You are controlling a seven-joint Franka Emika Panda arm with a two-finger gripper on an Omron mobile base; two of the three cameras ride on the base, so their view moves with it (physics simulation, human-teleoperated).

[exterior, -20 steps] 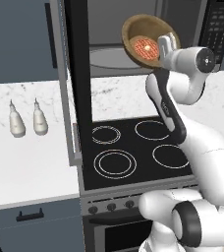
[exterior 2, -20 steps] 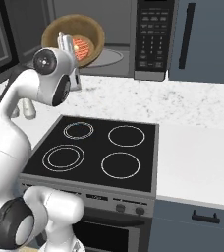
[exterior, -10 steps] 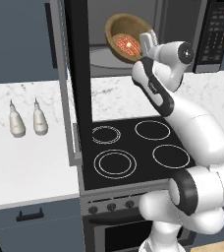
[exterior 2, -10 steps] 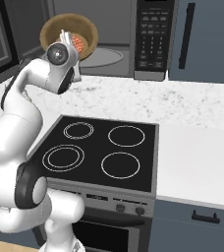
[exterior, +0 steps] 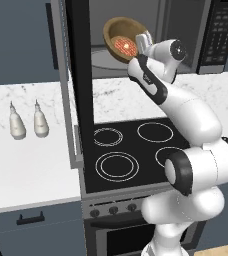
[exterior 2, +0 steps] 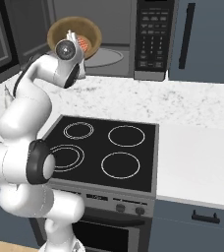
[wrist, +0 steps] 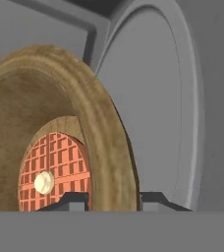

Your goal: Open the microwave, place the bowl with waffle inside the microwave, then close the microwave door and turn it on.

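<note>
Claw [wrist: 113, 199] pinches the rim of the tilted bowl [exterior: 117, 36] at the microwave [exterior 2: 109, 29] mouth, turntable [wrist: 148, 113] behind, door [exterior: 78, 80] swung wide.

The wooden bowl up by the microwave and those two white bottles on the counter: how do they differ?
The bowl with waffle is brown, round and wide; the two white bottles are pale, slim and tapered. The bowl is held in the air, tilted on its side at the open microwave, its rim pinched by the gripper; the bottles rest on the white counter, untouched. The bowl carries a reddish waffle; the bottles show no contents. Both are small kitchen items.
</note>
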